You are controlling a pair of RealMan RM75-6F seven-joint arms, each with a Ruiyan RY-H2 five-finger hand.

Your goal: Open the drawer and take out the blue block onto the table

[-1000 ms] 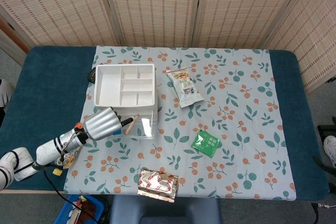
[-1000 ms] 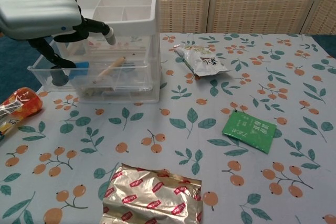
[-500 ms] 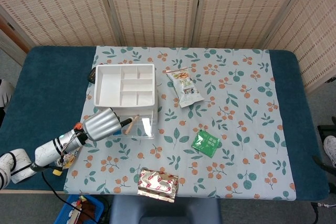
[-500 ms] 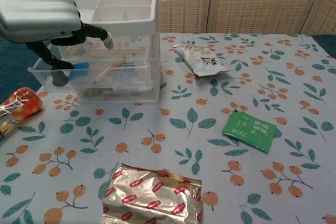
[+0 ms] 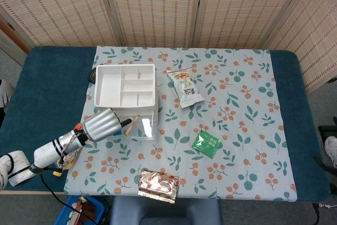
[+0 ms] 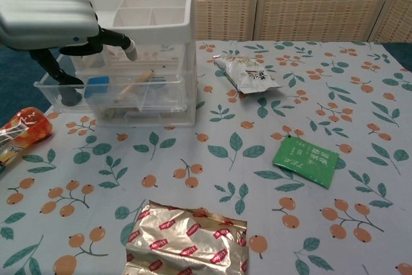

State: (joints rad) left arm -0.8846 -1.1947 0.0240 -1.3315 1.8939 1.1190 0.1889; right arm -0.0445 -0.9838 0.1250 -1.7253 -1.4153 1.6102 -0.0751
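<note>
Blue block (image 6: pixel 98 86) sits inside the pulled-out drawer (image 6: pixel 116 101), beside the fingers of the left hand (image 6: pixel 48 14) reaching in from the side. Opening looks done; lifting it out onto the table (image 6: pixel 212 178) remains.

The clear plastic drawer (image 6: pixel 112 98) stands pulled out toward the tablecloth's left edge, from the unit under a white divided tray. The small blue block (image 6: pixel 96 86) lies inside it, near the drawer's left end.
</note>
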